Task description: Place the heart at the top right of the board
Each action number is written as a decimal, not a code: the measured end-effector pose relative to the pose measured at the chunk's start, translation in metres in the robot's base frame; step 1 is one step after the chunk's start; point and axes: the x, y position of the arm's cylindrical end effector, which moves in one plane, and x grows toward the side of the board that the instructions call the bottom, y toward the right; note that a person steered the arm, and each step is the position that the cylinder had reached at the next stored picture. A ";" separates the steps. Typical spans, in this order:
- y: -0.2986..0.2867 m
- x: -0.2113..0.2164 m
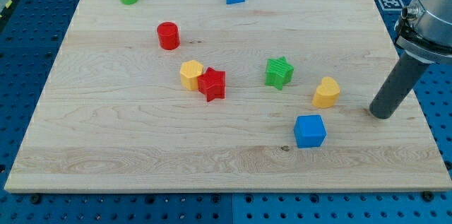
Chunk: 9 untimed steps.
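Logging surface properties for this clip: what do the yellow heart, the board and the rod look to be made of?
Yellow heart: probably plastic, uniform saturated colour with a soft sheen. Board: light wood, visible grain lines and a small knot, matte. My tip, at the heart's right and apart from it: dark matte cylinder, perhaps rubber or plastic; cannot tell.

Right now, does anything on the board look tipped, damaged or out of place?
Nothing stands out. The yellow heart sits flat, my tip just to its right. The red star touches the yellow hexagon; nothing else is odd.

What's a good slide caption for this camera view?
My tip rests right of the yellow heart, apart from it, heart not yet at the board's top right.
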 end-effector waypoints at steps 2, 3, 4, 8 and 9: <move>0.000 -0.006; 0.000 -0.007; -0.001 -0.007; -0.090 -0.023; -0.078 -0.037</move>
